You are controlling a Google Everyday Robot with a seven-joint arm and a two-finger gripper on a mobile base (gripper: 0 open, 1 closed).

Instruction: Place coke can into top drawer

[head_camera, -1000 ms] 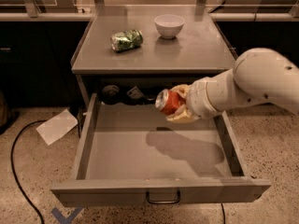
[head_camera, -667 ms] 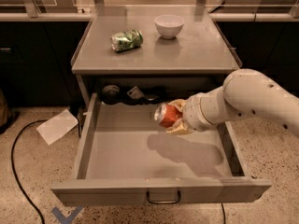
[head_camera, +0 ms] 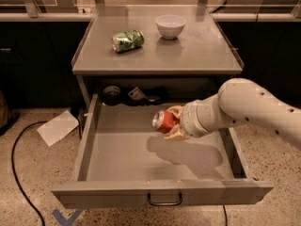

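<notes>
One pincer (head_camera: pixel 175 124), clamped on the coke can (head_camera: pixel 163 121), holds it tilted above the open top drawer (head_camera: pixel 117 195), below a grey bench (head_camera: pixel 197 55) carrying a green can (head_camera: pixel 127 40) and a white bowl (head_camera: pixel 170 26), on a speckled floor (head_camera: pixel 28 182).

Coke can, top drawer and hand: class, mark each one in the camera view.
coke can (head_camera: pixel 163 121): camera view, red side wall.
top drawer (head_camera: pixel 117 147): camera view, bare floor, left part.
hand (head_camera: pixel 172 123): camera view, between its fingers, gripping the can above the drawer.
</notes>
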